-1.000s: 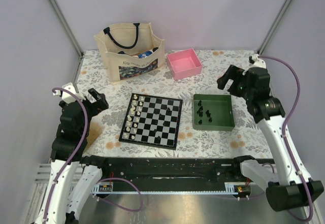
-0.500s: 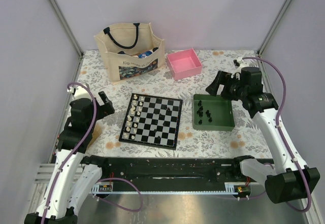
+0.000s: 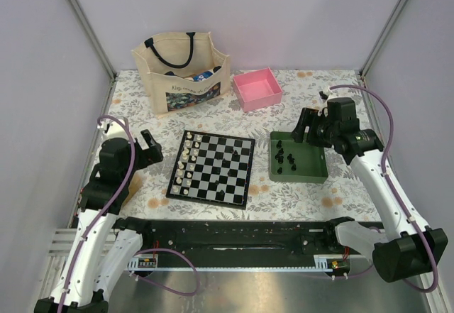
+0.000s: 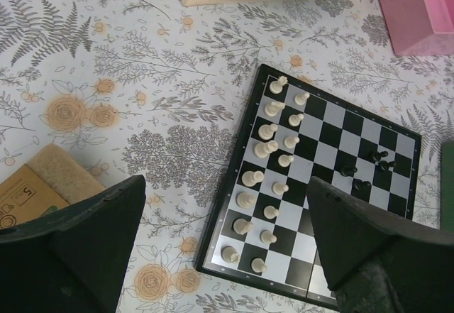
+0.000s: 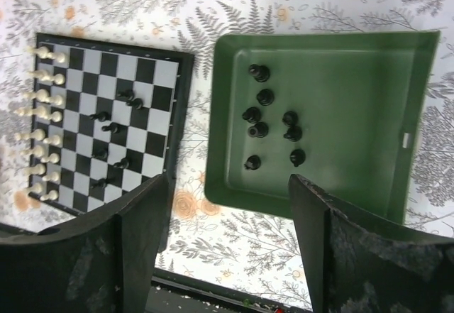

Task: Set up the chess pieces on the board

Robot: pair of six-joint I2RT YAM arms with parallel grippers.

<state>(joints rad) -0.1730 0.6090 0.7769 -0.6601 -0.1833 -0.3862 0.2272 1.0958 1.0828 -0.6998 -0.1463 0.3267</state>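
Observation:
The board (image 3: 220, 185) lies mid-table, with cream-white men in its two left columns (image 3: 186, 164). A few black chess pieces (image 3: 234, 155) stand near its middle, also seen in the left wrist view (image 4: 362, 184) and the right wrist view (image 5: 113, 127). Several more black pieces (image 5: 261, 130) lie in the green tray (image 3: 316, 167) to the board's right. My right gripper (image 3: 305, 125) hangs open above the tray's far left part, nothing between its fingers (image 5: 227, 184). My left gripper (image 3: 147, 148) is open and empty, left of the board (image 4: 225, 185).
A beige tote bag (image 3: 182, 68) stands at the back left and a pink box (image 3: 257, 88) at the back middle. A tan cardboard block (image 4: 35, 185) lies under my left wrist. A black rail (image 3: 227, 233) runs along the near edge.
The right arm has swung down and left, from just behind the green tray to over its far edge, its jaws narrowing a little. The left arm has come down and right, closer to the board.

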